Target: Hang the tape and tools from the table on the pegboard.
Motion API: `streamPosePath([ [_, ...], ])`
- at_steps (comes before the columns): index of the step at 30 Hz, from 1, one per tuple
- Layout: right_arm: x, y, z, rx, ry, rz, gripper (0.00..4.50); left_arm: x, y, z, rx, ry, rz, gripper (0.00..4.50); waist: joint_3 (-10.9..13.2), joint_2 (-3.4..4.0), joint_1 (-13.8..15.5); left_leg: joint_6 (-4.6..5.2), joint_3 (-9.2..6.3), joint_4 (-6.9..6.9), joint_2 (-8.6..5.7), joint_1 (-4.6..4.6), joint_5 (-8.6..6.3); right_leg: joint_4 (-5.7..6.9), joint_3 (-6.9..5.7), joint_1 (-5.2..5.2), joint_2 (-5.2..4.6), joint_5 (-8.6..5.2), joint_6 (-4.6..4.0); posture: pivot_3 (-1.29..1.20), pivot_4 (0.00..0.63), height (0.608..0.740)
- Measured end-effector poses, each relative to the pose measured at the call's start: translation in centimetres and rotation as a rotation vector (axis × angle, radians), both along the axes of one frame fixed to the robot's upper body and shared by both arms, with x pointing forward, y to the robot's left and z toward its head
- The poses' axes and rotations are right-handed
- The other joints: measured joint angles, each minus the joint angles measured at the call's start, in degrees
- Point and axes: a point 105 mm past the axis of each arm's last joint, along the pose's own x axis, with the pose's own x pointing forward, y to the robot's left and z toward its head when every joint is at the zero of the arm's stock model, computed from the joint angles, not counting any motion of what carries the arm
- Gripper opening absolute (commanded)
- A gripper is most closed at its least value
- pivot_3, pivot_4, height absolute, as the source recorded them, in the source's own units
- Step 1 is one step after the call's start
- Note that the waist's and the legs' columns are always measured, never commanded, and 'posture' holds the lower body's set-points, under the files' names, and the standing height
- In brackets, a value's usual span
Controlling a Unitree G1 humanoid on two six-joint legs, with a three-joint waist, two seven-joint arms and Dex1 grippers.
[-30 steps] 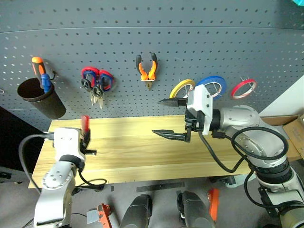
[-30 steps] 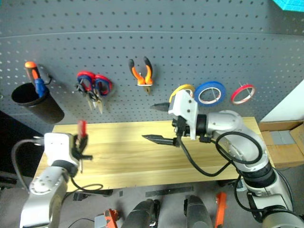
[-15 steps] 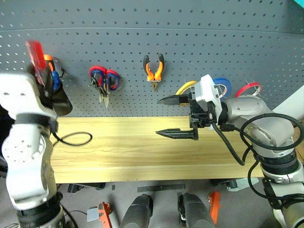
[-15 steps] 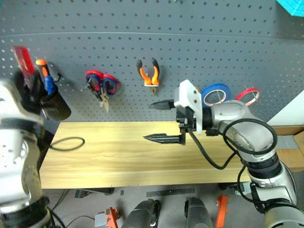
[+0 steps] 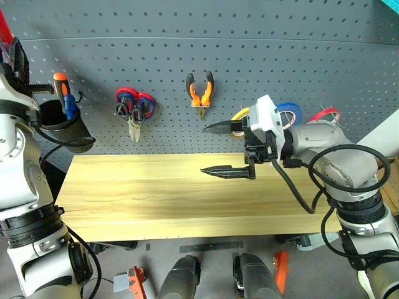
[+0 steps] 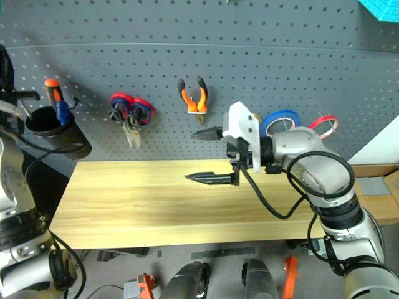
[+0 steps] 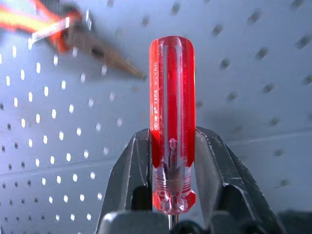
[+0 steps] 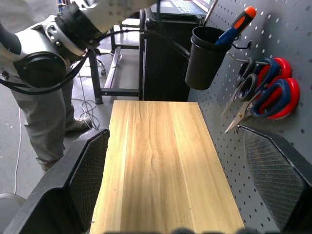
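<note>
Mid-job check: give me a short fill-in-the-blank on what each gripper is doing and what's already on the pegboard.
1. The left gripper is shut on the handle of a red ____.
2. The right gripper hangs over the table with its jaws ____.
3. The orange-and-blue screwdriver stands in a black ____.
4. The orange-and-black pliers hang on the ____.

Missing words: screwdriver; open; cup; pegboard

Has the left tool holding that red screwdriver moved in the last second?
Yes. The left tool with the red screwdriver rose from table height to above the black cup on the pegboard.
</note>
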Motion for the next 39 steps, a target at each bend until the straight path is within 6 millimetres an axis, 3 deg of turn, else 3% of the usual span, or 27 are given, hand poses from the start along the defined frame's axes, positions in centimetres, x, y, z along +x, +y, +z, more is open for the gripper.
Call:
streamPosePath([
  [9, 0.8, 1.1, 1.5, 0.084, 0.016, -0.047, 4.5, 2.7, -0.7, -3.5, -0.017, 0.044, -0.044, 0.84, -0.09, -0.14, -0.32, 0.0, 0.01, 0.04, -0.01, 0.0, 0.0, 0.04, 0.01, -0.03, -0.01, 0.02, 0.02, -0.07, 0.177, 0.74],
  [23, 2.1, 0.7, 2.7, 0.156, 0.039, -0.14, 4.5, 2.5, -0.4, -5.1, -0.036, 0.044, -0.016, 0.84, -0.13, -0.17, -0.8, 0.0, 0.02, 0.04, -0.01, 0.0, 0.0, 0.05, 0.02, -0.05, -0.02, 0.02, 0.03, -0.08, 0.178, 0.74],
  [28, 2.1, 0.6, 2.8, 0.159, 0.04, -0.144, 4.5, 1.7, -0.9, -5.7, -0.048, 0.031, -0.01, 2.42, -0.14, -0.18, -1.01, 0.0, 0.02, 0.04, 0.0, -0.01, 0.0, 0.06, 0.03, -0.03, -0.02, 0.02, 0.03, -0.08, 0.175, 0.74],
  [33, 2.2, 0.5, 2.8, 0.154, 0.038, -0.147, 4.5, 0.4, -1.2, -3.8, -0.041, -0.049, 0.018, 4.05, -0.22, -0.22, -1.16, 0.0, 0.04, 0.05, 0.0, 0.0, 0.0, 0.11, 0.04, -0.04, -0.02, 0.02, 0.03, -0.08, 0.165, 0.74],
  [39, 2.4, 0.1, 2.7, 0.146, 0.031, -0.161, 4.5, -0.7, -3.1, -0.9, 0.0, -0.139, -0.016, 4.05, -0.4, -0.27, -1.2, 0.0, 0.04, 0.08, -0.01, -0.01, 0.0, 0.13, 0.04, -0.03, -0.02, 0.02, 0.03, -0.08, 0.152, 0.74],
])
